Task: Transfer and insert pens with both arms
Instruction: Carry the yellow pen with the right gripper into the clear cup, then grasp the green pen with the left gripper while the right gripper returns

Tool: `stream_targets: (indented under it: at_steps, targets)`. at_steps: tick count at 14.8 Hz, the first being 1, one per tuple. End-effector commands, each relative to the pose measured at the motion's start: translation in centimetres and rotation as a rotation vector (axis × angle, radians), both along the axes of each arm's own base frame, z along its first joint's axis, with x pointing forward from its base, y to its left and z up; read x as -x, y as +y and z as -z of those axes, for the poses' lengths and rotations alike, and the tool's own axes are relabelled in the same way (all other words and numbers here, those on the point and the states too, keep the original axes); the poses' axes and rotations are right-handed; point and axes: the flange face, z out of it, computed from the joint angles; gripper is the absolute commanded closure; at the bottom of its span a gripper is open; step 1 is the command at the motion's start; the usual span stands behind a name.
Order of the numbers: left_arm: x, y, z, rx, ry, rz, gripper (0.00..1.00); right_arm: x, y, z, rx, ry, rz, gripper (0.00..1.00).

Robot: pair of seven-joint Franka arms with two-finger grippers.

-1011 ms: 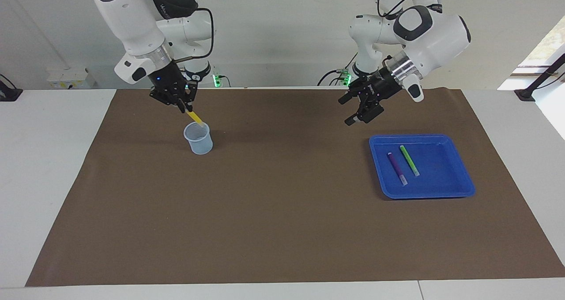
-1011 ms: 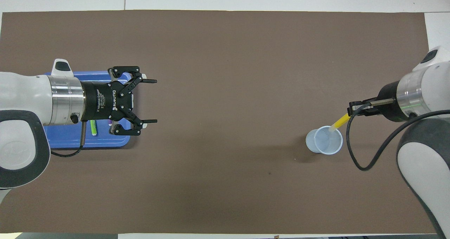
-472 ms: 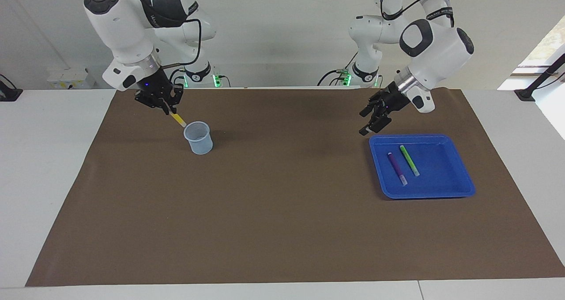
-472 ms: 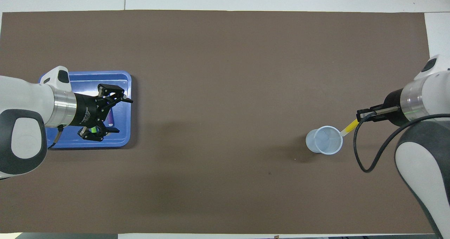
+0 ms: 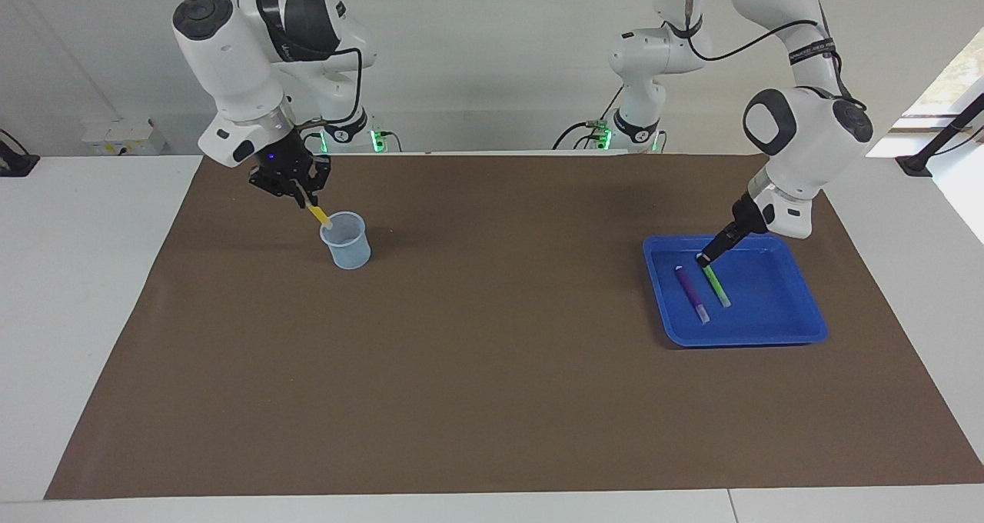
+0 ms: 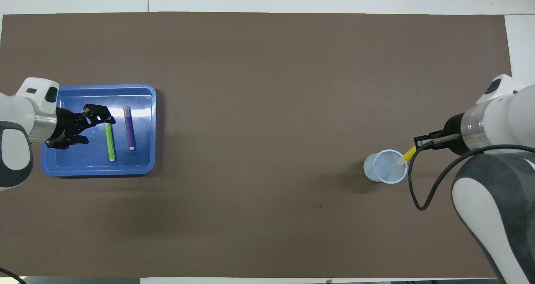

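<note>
Your right gripper (image 5: 302, 194), upper left of the facing view, clamps the yellow pen (image 5: 317, 214), tip at the cup (image 5: 346, 241) rim. Your left gripper (image 6: 94, 127) spreads wide over the blue tray (image 6: 144, 166), at the green pen (image 6: 110, 142) beside the purple pen (image 6: 129, 128).

A matt brown sheet (image 5: 492, 400) that looked like paper covered the white, smooth table (image 5: 84, 292). On that sheet the blue tray (image 5: 799, 331) looked like glossy plastic, catching highlights, and the cup (image 5: 347, 248) like translucent, faintly frosted plastic. The arms' white shells (image 5: 807, 134) were glossy, with silver metal wrist rings (image 6: 474, 127).
</note>
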Motion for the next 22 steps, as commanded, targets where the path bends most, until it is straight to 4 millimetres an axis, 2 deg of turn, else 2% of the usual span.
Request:
stream_targets:
  at_steps: [1, 3, 5, 7, 8, 9, 11, 13, 15, 16, 20, 22]
  targets:
    - [-2.0, 1.4, 2.5, -0.073, -0.047, 0.193, 0.00, 1.3, 0.8, 1.5, 0.013, -0.009, -0.031, 0.88]
    - [-2.8, 1.7, 4.3, -0.133, -0.037, 0.347, 0.00, 1.2, 1.0, 2.1, 0.012, -0.020, -0.038, 0.88]
    - [-3.0, 1.6, 5.9, -0.147, -0.020, 0.405, 0.00, 1.4, 0.8, 2.9, 0.013, -0.010, -0.038, 0.86]
    - [-3.0, 1.0, 6.8, -0.147, -0.005, 0.424, 0.00, 1.4, 0.8, 3.4, 0.012, -0.020, -0.036, 0.70]
    - [-3.0, 0.7, 7.3, -0.145, 0.003, 0.429, 0.02, 1.5, 0.9, 3.6, 0.012, -0.020, -0.036, 0.62]
    - [-3.0, 0.7, 7.9, -0.142, 0.015, 0.432, 0.06, 1.5, 0.9, 3.6, 0.012, -0.020, -0.036, 0.50]
    - [-2.9, 0.7, 8.2, -0.141, 0.026, 0.435, 0.11, 1.2, 0.6, 3.5, 0.012, -0.017, -0.030, 0.14]
    - [-2.8, 0.7, 8.4, -0.151, 0.034, 0.448, 0.22, 0.9, 0.9, 2.7, 0.003, -0.027, -0.029, 0.03]
    - [-2.8, 0.7, 8.5, -0.150, 0.039, 0.449, 0.37, 0.4, 1.4, 0.9, -0.019, -0.058, -0.026, 0.00]
    - [-2.7, 0.7, 8.6, -0.150, 0.040, 0.449, 0.41, 0.1, 1.8, -0.1, -0.068, -0.072, -0.004, 0.00]
    - [-2.6, 0.7, 8.7, -0.149, 0.045, 0.449, 0.57, -0.7, 4.0, -1.9, -0.335, -0.045, 0.270, 0.00]
    - [-2.5, 0.7, 8.9, -0.148, 0.048, 0.449, 0.63, -0.8, 6.4, -2.9, -0.431, -0.013, 0.390, 0.00]
